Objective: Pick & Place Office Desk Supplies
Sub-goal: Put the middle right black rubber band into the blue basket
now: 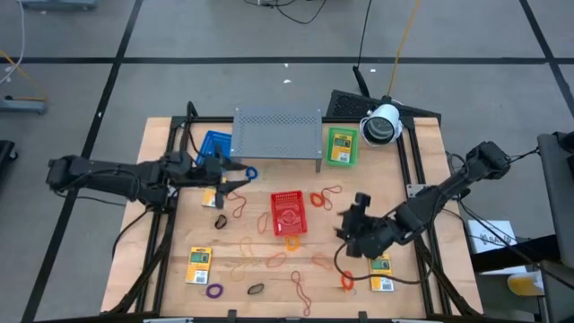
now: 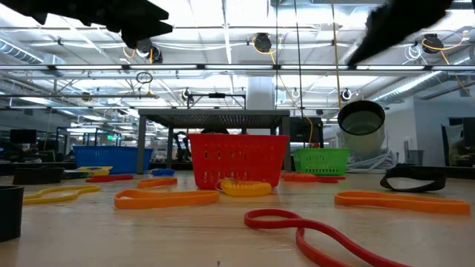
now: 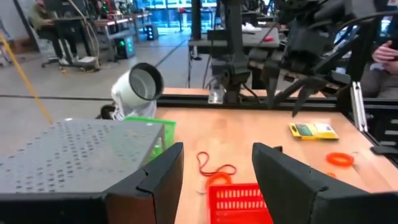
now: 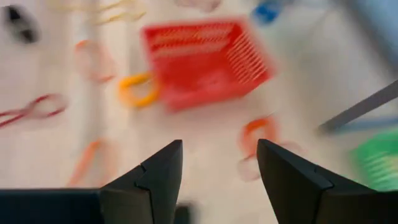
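- Red rubber-band loop (image 2: 319, 236) lies nearest the low camera.
- My right gripper (image 1: 352, 218) hangs at 3 o'clock of the red mesh basket (image 1: 289, 213), fingers wide, empty.
- My left gripper (image 1: 235, 175) hovers at 10 o'clock of it, fingers wide, empty.
- Yellow-and-green flat packet (image 1: 382, 274) lies at 5 o'clock.

Overhead looking down, table-level looking across, both sharing red basket (image 1: 288, 213)
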Robot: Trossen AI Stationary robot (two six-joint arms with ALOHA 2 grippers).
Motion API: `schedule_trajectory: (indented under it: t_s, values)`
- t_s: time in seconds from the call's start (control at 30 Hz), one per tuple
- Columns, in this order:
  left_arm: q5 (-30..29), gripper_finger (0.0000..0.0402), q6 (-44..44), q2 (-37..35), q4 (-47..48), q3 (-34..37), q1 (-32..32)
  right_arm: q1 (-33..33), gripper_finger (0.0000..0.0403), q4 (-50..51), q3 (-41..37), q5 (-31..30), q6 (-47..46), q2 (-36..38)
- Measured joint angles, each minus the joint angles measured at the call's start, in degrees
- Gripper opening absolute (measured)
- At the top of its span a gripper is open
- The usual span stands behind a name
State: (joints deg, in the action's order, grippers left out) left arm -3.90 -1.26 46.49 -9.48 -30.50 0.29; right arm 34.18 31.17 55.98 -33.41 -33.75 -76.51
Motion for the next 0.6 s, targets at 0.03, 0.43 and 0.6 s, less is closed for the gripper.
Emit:
schedule_trajectory:
  t_s: [0.03,0.43,0.6]
  values:
    - [0.0,0.02,0.1,0.3,-0.2,0.0,-0.4,0.4,0.0196,-1.7,-1.4,2.4,-2.2,0.0]
    - [-0.6,0.02,-5.5,0.3,-8.0,0.0,-2.7,2.5,0.0196,-12.9,-14.4,6.4,-20.0,0.0]
    - [-1.6,0.02,-8.2,0.3,-9.5,0.0,-2.7,2.5,0.0196,-13.0,-16.0,6.4,-23.9,0.0]
